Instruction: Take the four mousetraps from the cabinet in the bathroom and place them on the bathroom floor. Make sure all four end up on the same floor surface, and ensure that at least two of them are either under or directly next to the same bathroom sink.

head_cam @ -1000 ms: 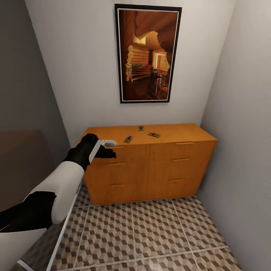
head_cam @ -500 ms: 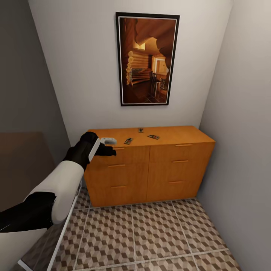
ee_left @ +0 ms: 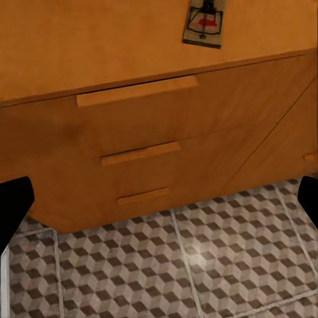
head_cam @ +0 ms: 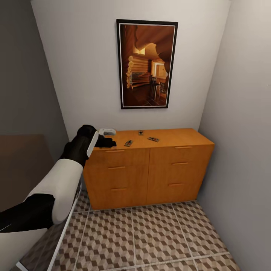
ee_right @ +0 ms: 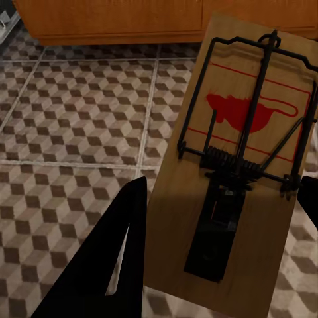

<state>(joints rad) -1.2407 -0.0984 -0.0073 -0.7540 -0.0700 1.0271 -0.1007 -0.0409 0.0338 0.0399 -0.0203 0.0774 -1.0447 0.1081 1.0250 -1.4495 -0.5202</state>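
Left hand (head_cam: 107,137) higher, in front of cabinet (head_cam: 150,169).

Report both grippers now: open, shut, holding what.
Left gripper: open, empty, in front of the cabinet.
Right gripper: shut on a mousetrap.

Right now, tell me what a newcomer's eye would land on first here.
The tall framed picture on the wall, glowing orange above the cabinet. Next, three mousetraps lying on the cabinet top, the left gripper hovering in front of its left end. In the right wrist view, the right gripper holds a fourth mousetrap over the bathroom floor.
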